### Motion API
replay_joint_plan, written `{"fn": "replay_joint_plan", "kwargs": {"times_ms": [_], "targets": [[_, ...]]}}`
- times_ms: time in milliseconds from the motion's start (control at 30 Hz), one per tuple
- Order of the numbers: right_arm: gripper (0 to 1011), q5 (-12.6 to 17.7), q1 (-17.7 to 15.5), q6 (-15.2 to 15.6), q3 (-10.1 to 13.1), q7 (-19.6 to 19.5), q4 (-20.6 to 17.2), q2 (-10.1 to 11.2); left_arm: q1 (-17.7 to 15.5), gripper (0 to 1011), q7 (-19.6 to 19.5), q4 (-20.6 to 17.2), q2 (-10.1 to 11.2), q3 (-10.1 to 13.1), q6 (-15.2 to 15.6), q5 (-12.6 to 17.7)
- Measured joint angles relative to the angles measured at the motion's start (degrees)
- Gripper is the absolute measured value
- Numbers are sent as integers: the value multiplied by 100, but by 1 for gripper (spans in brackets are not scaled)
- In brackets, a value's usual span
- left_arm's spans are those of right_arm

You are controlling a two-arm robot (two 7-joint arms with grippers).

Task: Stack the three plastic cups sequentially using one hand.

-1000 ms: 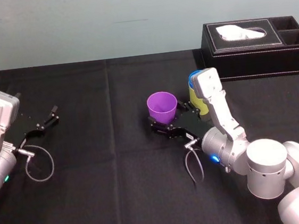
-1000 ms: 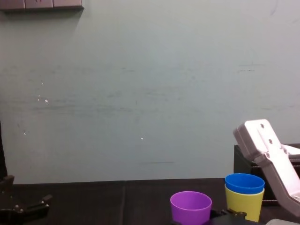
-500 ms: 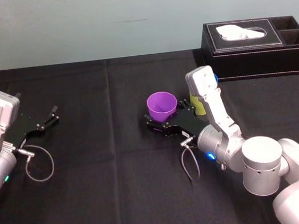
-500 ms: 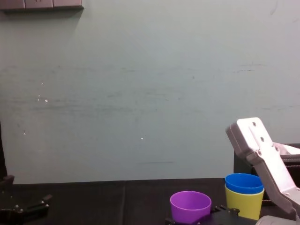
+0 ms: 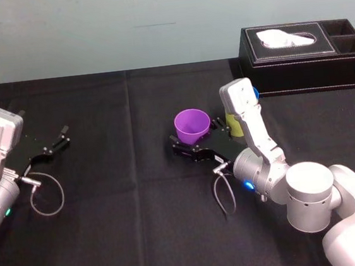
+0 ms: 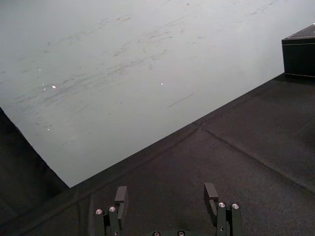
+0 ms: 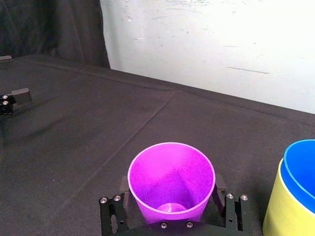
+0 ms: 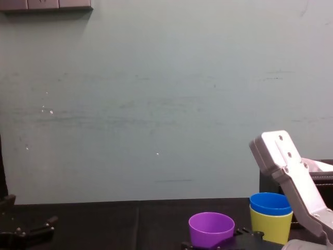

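The purple cup (image 5: 192, 124) stands upright mid-table. My right gripper (image 5: 196, 137) is open and low at the table, one finger on each side of the cup's base. In the right wrist view the purple cup (image 7: 171, 179) sits between the fingers (image 7: 120, 189) of the right gripper (image 7: 170, 187). Just to its right, the blue cup (image 8: 270, 203) is nested inside the yellow-green cup (image 8: 269, 228), partly hidden behind my right arm in the head view. My left gripper (image 5: 55, 144) rests open at the table's left, holding nothing.
A black tissue box (image 5: 305, 46) stands at the back right, behind the cups. The black cloth table (image 5: 127, 202) has free room across its middle and left. A pale wall (image 8: 156, 104) rises behind the table.
My right arm and gripper have shifted a little to the left, bringing the fingers further around the purple cup. The cups and the left arm have not moved.
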Motion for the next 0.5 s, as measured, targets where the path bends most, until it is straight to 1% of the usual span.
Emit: {"fn": "replay_joint_plan", "kwargs": {"times_ms": [100, 200, 433, 500], "targets": [[995, 1, 0, 0, 0, 0, -2, 1, 0, 1011, 0, 0, 0, 0, 0, 0], [947, 2, 0, 0, 0, 0, -3, 3, 0, 1011, 0, 0, 0, 0, 0, 0], [757, 4, -3, 1, 0, -2, -7, 6, 0, 1011, 0, 0, 0, 0, 0, 0], [741, 4, -3, 1, 0, -3, -8, 7, 0, 1011, 0, 0, 0, 0, 0, 0]]}}
